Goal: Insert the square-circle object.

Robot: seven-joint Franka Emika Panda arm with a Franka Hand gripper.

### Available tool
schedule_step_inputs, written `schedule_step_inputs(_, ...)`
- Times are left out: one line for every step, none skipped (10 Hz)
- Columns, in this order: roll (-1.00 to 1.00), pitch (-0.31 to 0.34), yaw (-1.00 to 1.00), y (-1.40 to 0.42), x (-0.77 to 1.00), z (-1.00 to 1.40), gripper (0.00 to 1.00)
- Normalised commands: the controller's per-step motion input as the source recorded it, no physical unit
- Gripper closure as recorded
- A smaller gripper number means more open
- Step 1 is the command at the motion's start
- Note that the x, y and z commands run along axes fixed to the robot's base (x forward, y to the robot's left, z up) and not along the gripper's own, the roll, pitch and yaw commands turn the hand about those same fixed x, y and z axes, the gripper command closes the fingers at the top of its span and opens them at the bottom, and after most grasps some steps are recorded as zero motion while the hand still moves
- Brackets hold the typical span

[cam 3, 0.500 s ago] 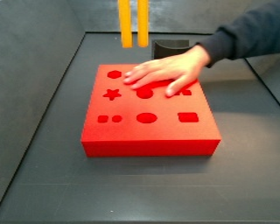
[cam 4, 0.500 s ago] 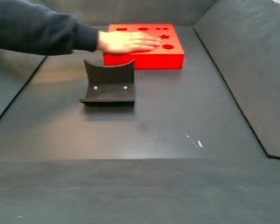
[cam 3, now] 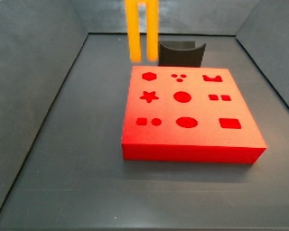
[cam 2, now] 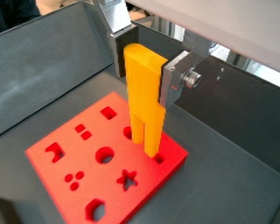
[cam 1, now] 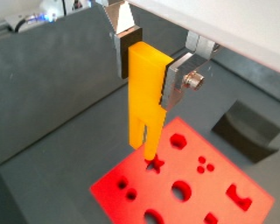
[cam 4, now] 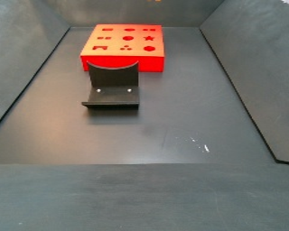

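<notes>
The gripper [cam 1: 146, 66] hangs above the red block [cam 1: 189, 179], its silver fingers [cam 2: 177, 77] clamped on the upper end of the square-circle object [cam 1: 145, 101], which hangs upright with its two prongs pointing down. In both wrist views the yellow piece [cam 2: 143, 101] sits flat between the finger plates, and the prong tips hover clear of the block's top face, over or near its edge by the star-shaped hole [cam 1: 154, 162]. In a side view only the two prongs [cam 3: 140, 29] reach down from the top of the picture, behind the block's [cam 3: 187, 114] far edge and just beside the fixture [cam 3: 179, 52]; the gripper itself is out of that view. The block lies flat on the dark floor [cam 3: 62, 162], its top set with three rows of shaped holes: circles, a star, a square, small dot groups. In a side view from the opposite end the fixture [cam 4: 112, 85] stands in front of the block [cam 4: 123, 47], close to its near edge, and of gripper and piece only the prong tips just show there, at the top edge.
</notes>
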Motion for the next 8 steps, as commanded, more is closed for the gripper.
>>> schedule_step_inputs(0.01,0.0,0.0,-0.23,0.23,-0.54,1.0)
schedule_step_inputs(0.01,0.0,0.0,-0.2,0.19,-0.5,1.0)
schedule_step_inputs(0.0,0.0,0.0,-0.22,0.21,-0.52,1.0)
schedule_step_inputs(0.0,0.0,0.0,-0.15,0.17,-0.47,1.0)
schedule_step_inputs(0.07,0.0,0.0,-0.06,-0.01,-0.32,1.0)
schedule_step_inputs(0.21,0.067,0.0,-0.13,0.0,-0.18,1.0)
schedule_step_inputs(0.26,0.117,0.0,-0.15,0.0,-0.18,1.0)
schedule_step_inputs(0.16,0.076,0.0,-0.15,0.0,-0.32,1.0)
